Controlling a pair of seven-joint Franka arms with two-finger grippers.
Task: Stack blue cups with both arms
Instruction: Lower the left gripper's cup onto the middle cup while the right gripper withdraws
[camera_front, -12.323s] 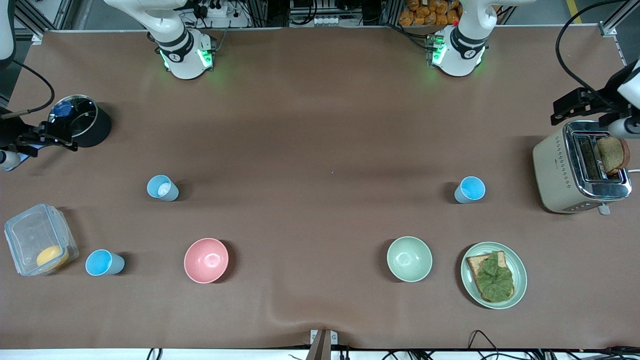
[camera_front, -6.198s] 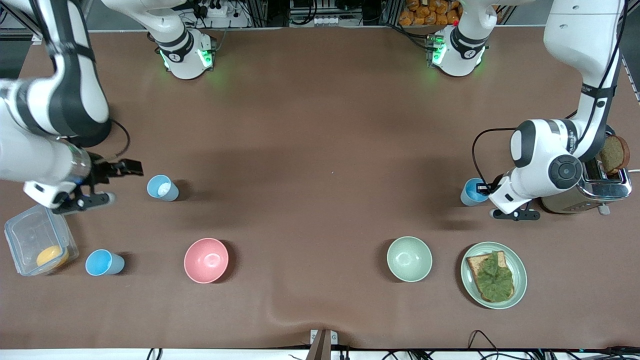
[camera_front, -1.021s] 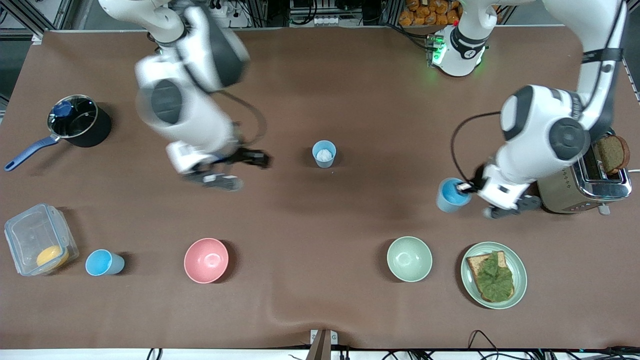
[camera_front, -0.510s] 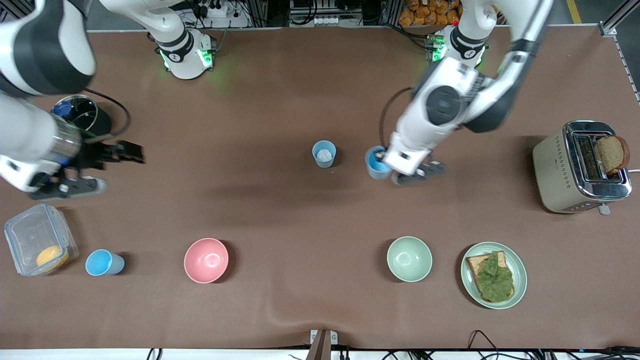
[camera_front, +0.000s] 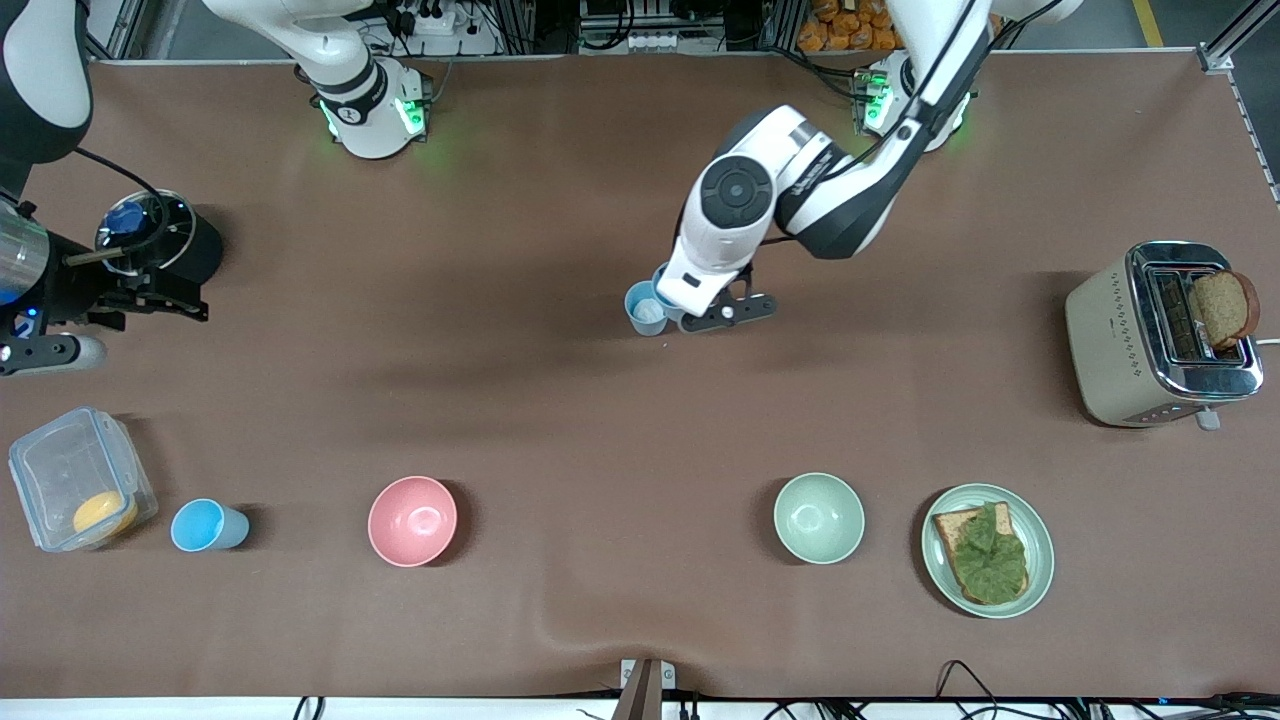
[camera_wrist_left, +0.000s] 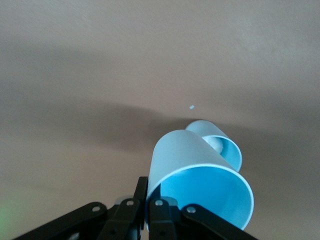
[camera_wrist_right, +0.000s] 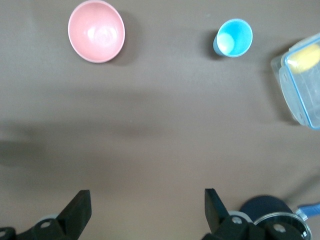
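Note:
One blue cup (camera_front: 645, 310) stands mid-table with something white inside. My left gripper (camera_front: 700, 305) is shut on the rim of a second blue cup (camera_front: 662, 278) and holds it tilted just above the standing one. In the left wrist view my left gripper (camera_wrist_left: 147, 195) pinches the held cup's (camera_wrist_left: 200, 180) wall, with the standing cup (camera_wrist_left: 222, 146) right under its base. A third blue cup (camera_front: 205, 525) stands near the front edge at the right arm's end; it also shows in the right wrist view (camera_wrist_right: 233, 38). My right gripper (camera_front: 165, 300) is open and empty over the table beside the pot; its jaws (camera_wrist_right: 145, 200) stand wide apart.
A black pot (camera_front: 160, 245) and a clear container (camera_front: 75, 480) stand at the right arm's end. A pink bowl (camera_front: 412, 520), a pale-green bowl (camera_front: 818, 517) and a plate (camera_front: 940, 575) with toast line the front. A toaster (camera_front: 1150, 340) is at the left arm's end.
My left gripper has carried its cup sideways from beside the standing cup to just above it. My right gripper has drawn back toward the pot.

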